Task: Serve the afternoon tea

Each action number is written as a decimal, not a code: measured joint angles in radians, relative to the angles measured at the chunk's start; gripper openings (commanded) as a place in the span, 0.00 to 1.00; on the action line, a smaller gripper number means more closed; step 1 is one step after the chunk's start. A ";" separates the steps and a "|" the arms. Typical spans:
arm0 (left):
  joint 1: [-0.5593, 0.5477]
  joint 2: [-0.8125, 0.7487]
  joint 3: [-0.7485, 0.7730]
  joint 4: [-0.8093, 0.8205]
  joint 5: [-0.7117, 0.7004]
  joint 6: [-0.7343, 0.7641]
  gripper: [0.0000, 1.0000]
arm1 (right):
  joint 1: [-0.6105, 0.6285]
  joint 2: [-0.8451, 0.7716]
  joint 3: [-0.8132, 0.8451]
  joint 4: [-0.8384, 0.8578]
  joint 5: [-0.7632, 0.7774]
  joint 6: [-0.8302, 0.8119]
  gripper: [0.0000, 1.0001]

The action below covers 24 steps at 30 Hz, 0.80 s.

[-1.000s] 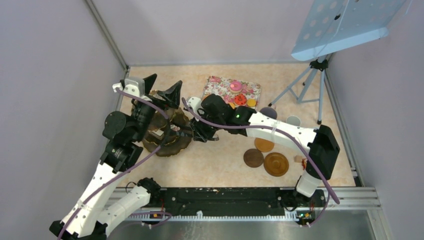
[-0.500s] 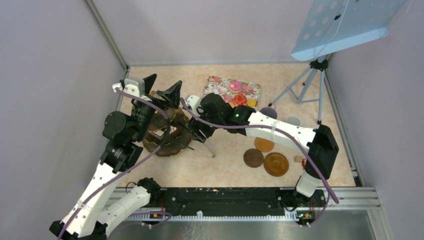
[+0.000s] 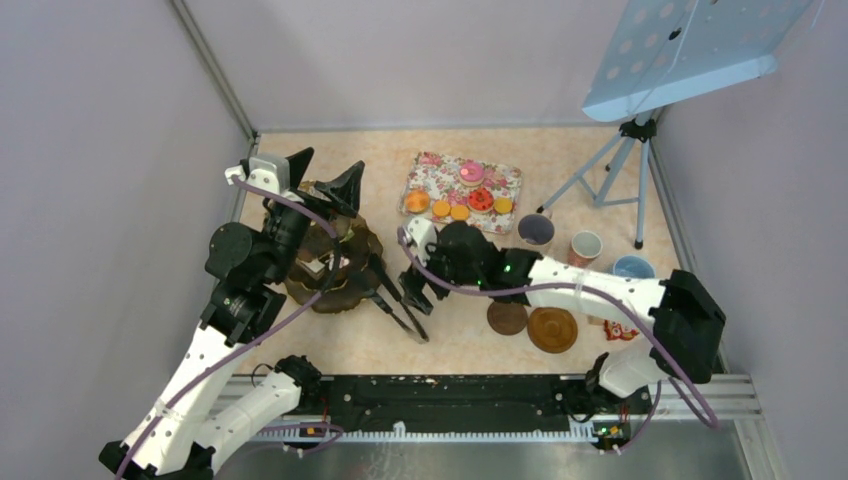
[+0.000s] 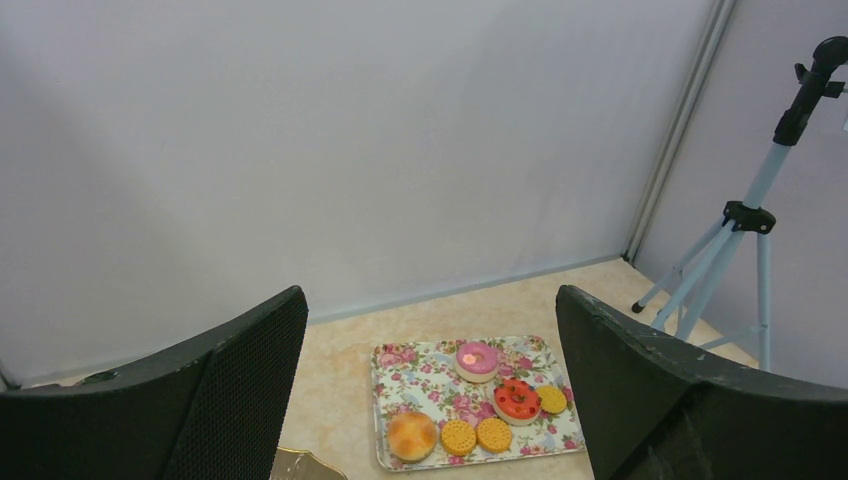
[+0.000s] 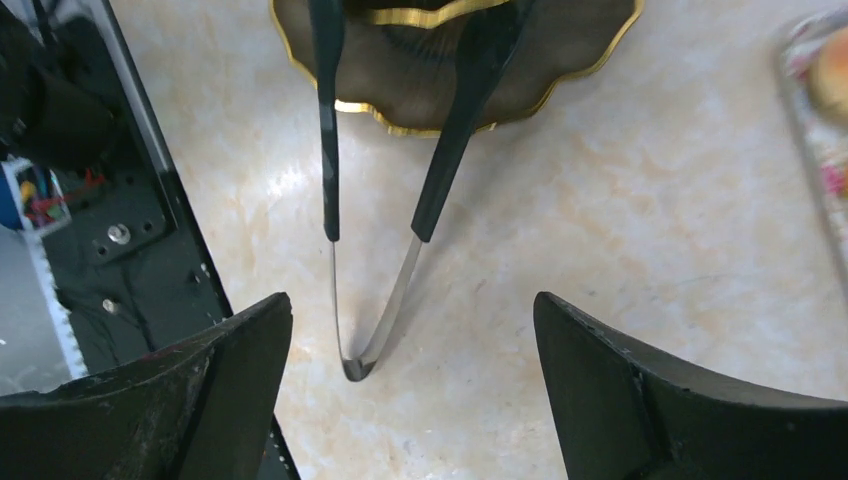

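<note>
The rose-patterned tray (image 4: 400,385) holds a pink cake (image 4: 477,360), a red cake (image 4: 517,399), a bun (image 4: 412,434) and orange biscuits (image 4: 458,436). That tray (image 3: 430,170) lies at the back centre. To its right stand a lilac mug (image 3: 536,230), a small white cup (image 3: 585,247) and a light-blue mug (image 3: 633,268). My left gripper (image 3: 322,172) is open and empty above the brown gold-rimmed stand (image 3: 335,290). My right gripper (image 5: 410,305) is open and holds nothing. The black tongs (image 5: 375,250) lie on the table, their arms resting on the stand's rim (image 5: 600,50).
Two brown discs (image 3: 507,317) (image 3: 552,328) lie right of my right gripper (image 3: 412,293). A tripod (image 3: 610,170) with a pale-blue perforated board stands at the back right. The black base rail (image 3: 450,400) runs along the near edge.
My right gripper has opened and let go of the tongs, then drawn back toward the near right. The tongs now lie on the table. The left arm has not moved.
</note>
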 measured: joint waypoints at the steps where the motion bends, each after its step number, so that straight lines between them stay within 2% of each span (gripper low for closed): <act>1: 0.000 0.000 0.000 0.000 0.000 0.000 0.99 | 0.005 -0.007 -0.067 0.068 -0.004 0.003 0.89; 4: 0.000 0.000 0.000 0.000 0.002 0.000 0.99 | 0.029 0.046 -0.188 0.202 -0.020 0.018 0.89; 7: 0.000 0.002 0.000 0.000 0.004 0.000 0.99 | 0.045 0.148 -0.198 0.302 -0.020 0.049 0.88; 11: 0.000 0.003 0.000 0.000 0.003 0.000 0.99 | 0.055 0.241 -0.198 0.430 0.006 0.083 0.80; 19: 0.000 0.009 0.000 0.000 0.004 0.000 0.99 | 0.076 0.275 -0.230 0.517 0.090 0.099 0.66; 24: 0.000 0.009 0.000 0.000 0.008 0.000 0.99 | 0.076 0.275 -0.290 0.557 0.098 0.105 0.67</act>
